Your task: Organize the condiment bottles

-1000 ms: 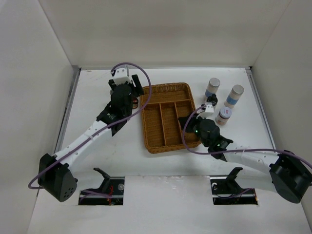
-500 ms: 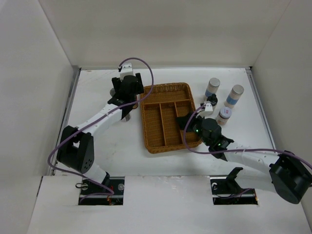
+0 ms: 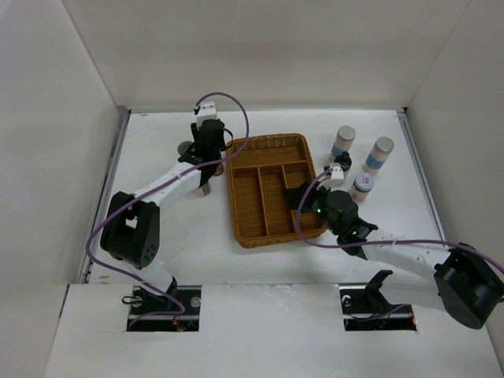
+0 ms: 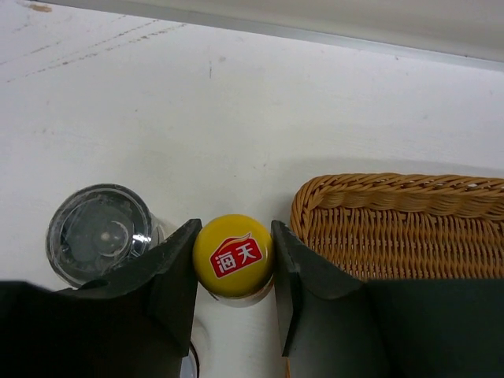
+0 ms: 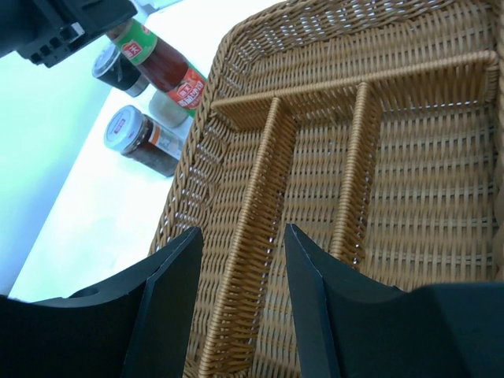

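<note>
The yellow-capped bottle [image 4: 233,256] is pinched at its cap by your left hand [image 4: 234,234], a finger pressed to each side of it; the grey-lidded shaker [image 4: 98,234] stands on the tabletop [image 4: 236,102] just off that hand's left finger, and the corner of the wicker tray [image 4: 394,228] lies just off its right finger. Your right hand [image 5: 242,233] hangs over the tray's compartments with its fingers parted and nothing between them; outside the tray, off to that hand's right in the overhead view, stand two blue-banded white cylinders [image 3: 343,142] and, nearer the hand, a white-lidded jar [image 3: 362,187].
</note>
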You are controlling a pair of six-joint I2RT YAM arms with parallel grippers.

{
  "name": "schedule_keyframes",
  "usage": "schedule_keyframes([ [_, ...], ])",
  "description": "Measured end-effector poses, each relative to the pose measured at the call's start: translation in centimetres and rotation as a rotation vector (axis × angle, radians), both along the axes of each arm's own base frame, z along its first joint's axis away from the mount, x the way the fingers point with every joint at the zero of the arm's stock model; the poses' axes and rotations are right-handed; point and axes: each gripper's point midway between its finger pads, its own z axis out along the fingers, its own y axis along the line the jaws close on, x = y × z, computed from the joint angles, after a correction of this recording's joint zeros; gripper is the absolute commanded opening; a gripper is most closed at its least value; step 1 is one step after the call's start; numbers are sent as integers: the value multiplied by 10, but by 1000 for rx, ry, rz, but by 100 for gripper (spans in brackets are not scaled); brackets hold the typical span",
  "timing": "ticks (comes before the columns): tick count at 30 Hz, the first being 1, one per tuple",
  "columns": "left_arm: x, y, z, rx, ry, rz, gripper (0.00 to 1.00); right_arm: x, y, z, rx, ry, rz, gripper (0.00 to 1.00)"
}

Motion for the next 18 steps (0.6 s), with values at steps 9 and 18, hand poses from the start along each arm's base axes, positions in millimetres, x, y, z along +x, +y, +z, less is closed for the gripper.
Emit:
schedule_keyframes([
  [9,-3,0,8,33,-10,-10,18,0,-4,-6,-9,7,-8,53],
  [18,-12,-35,93,26,-178,-91,18,4,-9,-6,-10,9,-26,54],
])
